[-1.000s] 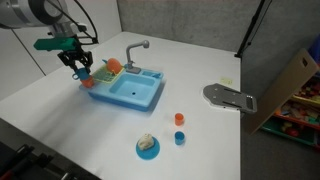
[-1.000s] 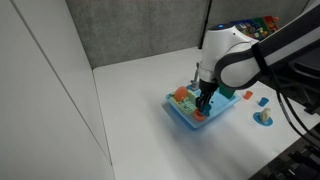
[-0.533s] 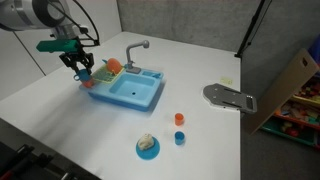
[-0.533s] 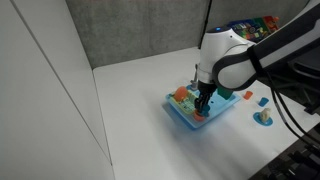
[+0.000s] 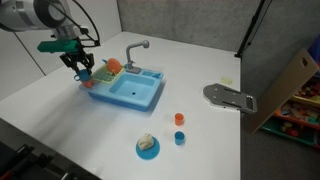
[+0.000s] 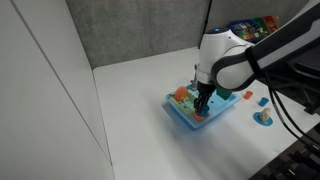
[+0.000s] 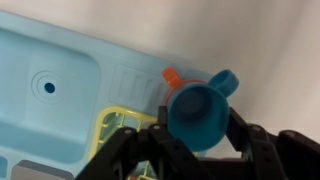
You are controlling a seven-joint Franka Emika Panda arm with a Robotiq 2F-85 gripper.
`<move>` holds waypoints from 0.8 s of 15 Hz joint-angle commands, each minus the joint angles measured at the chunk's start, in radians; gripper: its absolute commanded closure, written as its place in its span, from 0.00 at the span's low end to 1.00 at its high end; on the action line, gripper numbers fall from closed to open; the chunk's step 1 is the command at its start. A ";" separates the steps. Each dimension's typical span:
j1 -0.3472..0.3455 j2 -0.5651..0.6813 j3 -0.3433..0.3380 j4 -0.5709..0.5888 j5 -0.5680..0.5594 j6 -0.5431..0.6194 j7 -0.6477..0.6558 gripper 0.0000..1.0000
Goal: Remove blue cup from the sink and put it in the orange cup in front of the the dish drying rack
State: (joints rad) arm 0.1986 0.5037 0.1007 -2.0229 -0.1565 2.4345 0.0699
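In the wrist view my gripper (image 7: 198, 142) is shut on the blue cup (image 7: 197, 112), its opening facing the camera and its handle to the upper right. Just beyond it the orange cup (image 7: 169, 75) peeks out on the ribbed end of the light-blue sink (image 7: 60, 60), next to the yellow-green dish drying rack (image 7: 112, 125). In both exterior views the gripper (image 5: 80, 68) (image 6: 202, 104) hovers over the rack end of the sink (image 5: 130, 92) (image 6: 214, 112). The orange cup (image 6: 198, 117) sits right below the fingers.
A grey faucet (image 5: 136, 47) stands at the sink's back. A tiny orange-red cup (image 5: 179, 119), a small blue cup (image 5: 179, 138) and a round blue plate (image 5: 148, 148) lie in front of the sink. A grey flat object (image 5: 230, 97) and a cardboard box (image 5: 288, 88) are farther off.
The gripper with the blue cup shifted slightly over the rack end of the sink a second ago. It has stayed almost still since.
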 commanded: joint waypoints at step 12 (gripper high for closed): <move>0.013 0.026 -0.015 0.025 -0.017 0.002 -0.004 0.17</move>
State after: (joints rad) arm 0.1991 0.5199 0.0995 -2.0177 -0.1565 2.4345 0.0699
